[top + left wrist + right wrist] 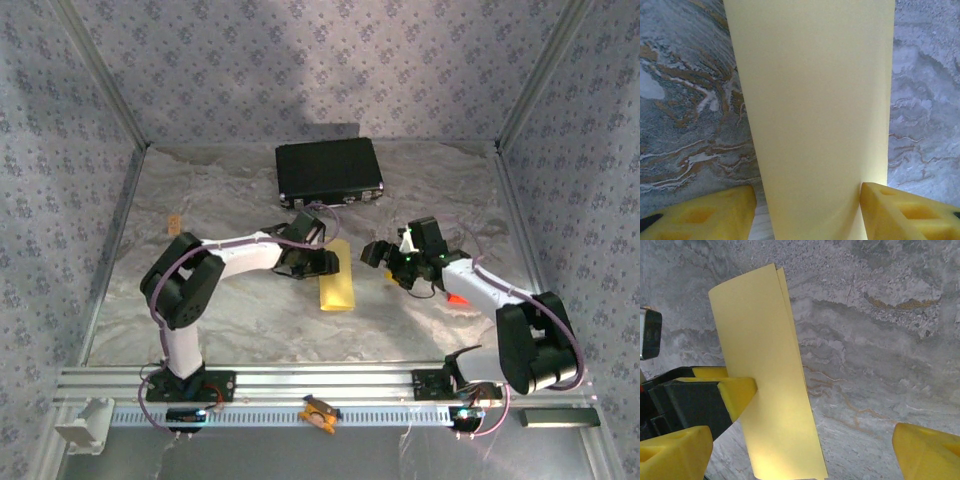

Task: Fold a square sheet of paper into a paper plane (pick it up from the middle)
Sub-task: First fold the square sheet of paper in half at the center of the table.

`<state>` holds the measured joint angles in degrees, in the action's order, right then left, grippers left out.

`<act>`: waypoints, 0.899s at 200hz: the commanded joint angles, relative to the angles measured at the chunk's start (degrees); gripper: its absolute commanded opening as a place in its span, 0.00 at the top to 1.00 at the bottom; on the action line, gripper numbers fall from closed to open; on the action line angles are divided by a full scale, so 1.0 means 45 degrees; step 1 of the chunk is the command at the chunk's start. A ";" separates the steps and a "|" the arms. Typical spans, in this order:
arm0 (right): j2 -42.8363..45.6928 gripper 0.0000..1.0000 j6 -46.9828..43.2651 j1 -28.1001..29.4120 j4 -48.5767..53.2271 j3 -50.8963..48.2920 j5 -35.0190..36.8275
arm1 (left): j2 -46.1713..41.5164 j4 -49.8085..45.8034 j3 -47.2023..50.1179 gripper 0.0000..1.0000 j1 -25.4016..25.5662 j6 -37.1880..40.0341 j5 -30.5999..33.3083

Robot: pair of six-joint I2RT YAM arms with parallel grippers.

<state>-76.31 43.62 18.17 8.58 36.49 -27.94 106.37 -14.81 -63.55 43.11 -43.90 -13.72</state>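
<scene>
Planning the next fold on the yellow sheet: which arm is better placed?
Left, probably. The left hand straddles the left long edge of the folded yellow paper, one finger over the paper. The right hand stands open beside the paper, apart from it.

The square sheet of paper (337, 278) is plain yellow, folded in half into a long narrow strip near the middle of the top view. In the right wrist view (771, 390) it runs from upper left to bottom centre, its two layers slightly apart at the upper end

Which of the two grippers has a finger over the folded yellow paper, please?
The left gripper: one of its yellow fingers is over the folded paper, the other beyond the left edge, while the right gripper stands open, apart from it.
</scene>
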 commanded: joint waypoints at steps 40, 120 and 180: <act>-0.0637 0.21 -0.0223 0.0254 -0.0127 0.0352 -0.0849 | 0.1176 -0.1573 -0.0550 0.42 -0.0031 0.0990 0.0348; -0.1669 0.43 -0.0320 0.0707 -0.0404 0.0704 -0.1287 | 0.1670 -0.2315 -0.1154 0.46 -0.0034 0.1452 0.0254; -0.3055 0.70 -0.0372 0.1419 -0.0776 0.1440 -0.1581 | 0.1768 -0.2587 -0.1443 0.45 0.0004 0.1667 0.0333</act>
<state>-87.46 42.44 23.29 5.69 40.29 -33.32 110.39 -24.53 -70.74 43.11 -38.15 -13.93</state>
